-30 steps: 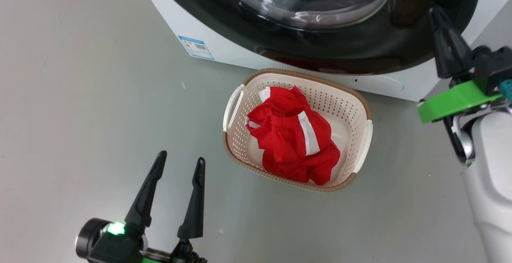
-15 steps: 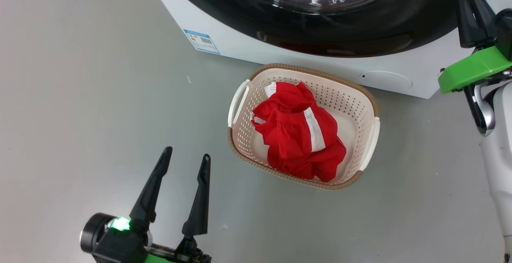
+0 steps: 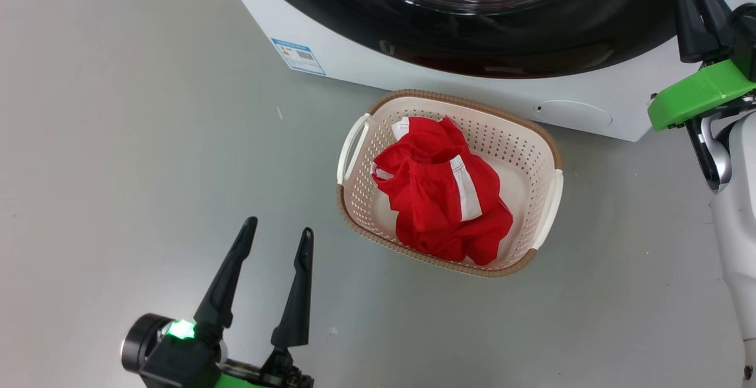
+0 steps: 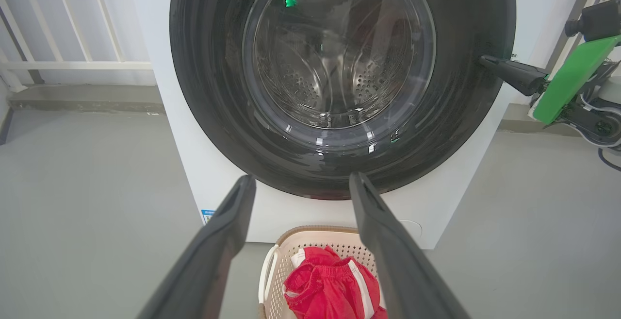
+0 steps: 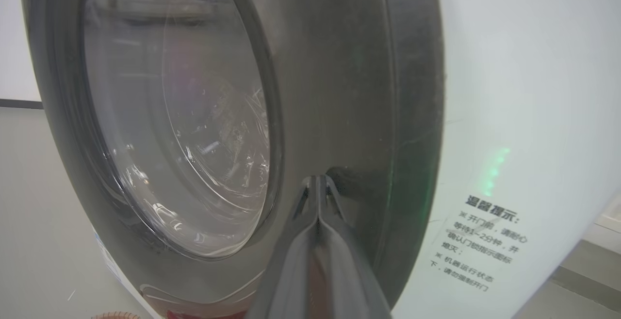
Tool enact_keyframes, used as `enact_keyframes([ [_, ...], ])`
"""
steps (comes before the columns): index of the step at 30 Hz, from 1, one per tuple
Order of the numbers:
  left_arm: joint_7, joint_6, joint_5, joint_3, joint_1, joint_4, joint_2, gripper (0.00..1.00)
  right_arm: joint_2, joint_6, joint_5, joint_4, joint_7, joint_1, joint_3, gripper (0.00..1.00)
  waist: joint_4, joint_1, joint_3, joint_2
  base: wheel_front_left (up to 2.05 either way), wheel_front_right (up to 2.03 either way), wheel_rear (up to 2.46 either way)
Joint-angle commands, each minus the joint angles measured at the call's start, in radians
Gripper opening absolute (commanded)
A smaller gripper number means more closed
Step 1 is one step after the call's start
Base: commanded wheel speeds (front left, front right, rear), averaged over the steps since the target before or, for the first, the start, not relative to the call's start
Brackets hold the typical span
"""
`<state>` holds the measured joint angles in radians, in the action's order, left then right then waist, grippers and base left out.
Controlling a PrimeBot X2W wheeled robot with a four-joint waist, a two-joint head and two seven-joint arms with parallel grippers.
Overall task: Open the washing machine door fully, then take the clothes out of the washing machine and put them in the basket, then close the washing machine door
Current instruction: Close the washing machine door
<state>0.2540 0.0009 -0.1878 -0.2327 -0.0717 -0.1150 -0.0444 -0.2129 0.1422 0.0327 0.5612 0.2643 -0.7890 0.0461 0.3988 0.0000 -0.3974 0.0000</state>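
The left gripper [image 3: 279, 227] is held level, well above the grey floor [image 3: 118, 140]. Its two fingers are spread wide apart, with nothing between them.

Just past those fingertips and a bit to their right sits the basket [image 3: 361, 205]. The clothes [image 3: 437, 199] lie inside it in a red heap with a white stripe on top. They look soft, light and floppy. A pinch on the bunched top fold would lift them.

Beyond the basket, straight ahead of the left fingers, stands the washing machine [image 5: 509, 91]. Through the gap between the left fingers, the drum behind the glass looks empty. So the clothes part looks done.

The washing machine door [image 3: 531, 39] looks flat against the white front, shut or very nearly. I cannot tell if the latch has caught.

Far to the right is the right gripper [image 5: 318, 179]. Its fingers are pressed tight together with nothing in them. Their tip touches the door's black rim near its right edge.

The door is hard and stiff and swings as one piece. The rim is shiny, so it is likely slippery, and a tip could slide off. The glass bulge could crack, so it is better left alone. I think the best spot to push is that black rim, close to the outer edge, with a firm, straight press.
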Motion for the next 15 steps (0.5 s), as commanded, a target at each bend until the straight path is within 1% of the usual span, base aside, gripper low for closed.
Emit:
enact_keyframes([
  [1,0.008,0.007,-0.007,0.029,-0.024,-0.019,-0.006,1.00,-0.015,-0.011,0.002,-0.021,-0.003,-0.039,0.015,0.00,-0.003,0.0000,0.001,0.0000,0.00,0.00,0.00],
  [6,0.008,0.007,-0.013,0.028,-0.026,-0.014,-0.006,1.00,-0.004,-0.011,-0.007,-0.015,-0.003,-0.018,0.006,0.00,-0.018,0.0000,0.013,0.0000,0.00,0.00,0.00],
  [7,0.008,0.007,-0.014,0.028,-0.025,-0.012,-0.006,1.00,0.000,-0.011,-0.010,-0.016,-0.003,-0.010,0.004,0.03,-0.022,0.0000,0.018,0.0000,0.00,0.00,0.00],
  [8,0.008,0.007,-0.017,0.029,-0.026,-0.011,-0.006,1.00,0.006,-0.011,-0.012,-0.019,-0.003,-0.001,0.002,0.15,-0.026,0.0000,0.024,0.0000,0.00,0.00,0.00],
  [9,0.008,0.008,-0.023,0.030,-0.026,-0.011,-0.006,1.00,0.012,-0.011,-0.017,-0.023,-0.003,0.010,0.000,0.24,-0.030,0.0000,0.030,0.0000,0.00,0.00,0.00],
  [10,0.008,0.008,-0.025,0.030,-0.025,-0.008,-0.006,1.00,0.018,-0.011,-0.022,-0.028,-0.003,0.022,-0.004,0.29,-0.035,0.0000,0.037,0.0000,0.00,0.00,0.00],
  [11,0.008,0.006,-0.027,0.031,-0.025,-0.006,-0.006,1.00,0.023,-0.011,-0.027,-0.034,-0.003,0.035,-0.010,0.38,-0.041,0.0000,0.044,0.0000,0.00,0.00,0.00],
  [14,0.008,0.004,-0.034,0.033,-0.021,0.006,-0.006,1.00,0.038,-0.011,-0.042,-0.051,-0.003,0.075,-0.033,0.53,-0.063,0.0000,0.062,0.0000,0.00,0.00,0.00],
  [15,0.008,0.003,-0.039,0.034,-0.020,0.009,-0.006,1.00,0.042,-0.011,-0.047,-0.055,-0.003,0.086,-0.044,0.71,-0.071,0.0000,0.067,0.0000,0.00,0.00,0.00],
])
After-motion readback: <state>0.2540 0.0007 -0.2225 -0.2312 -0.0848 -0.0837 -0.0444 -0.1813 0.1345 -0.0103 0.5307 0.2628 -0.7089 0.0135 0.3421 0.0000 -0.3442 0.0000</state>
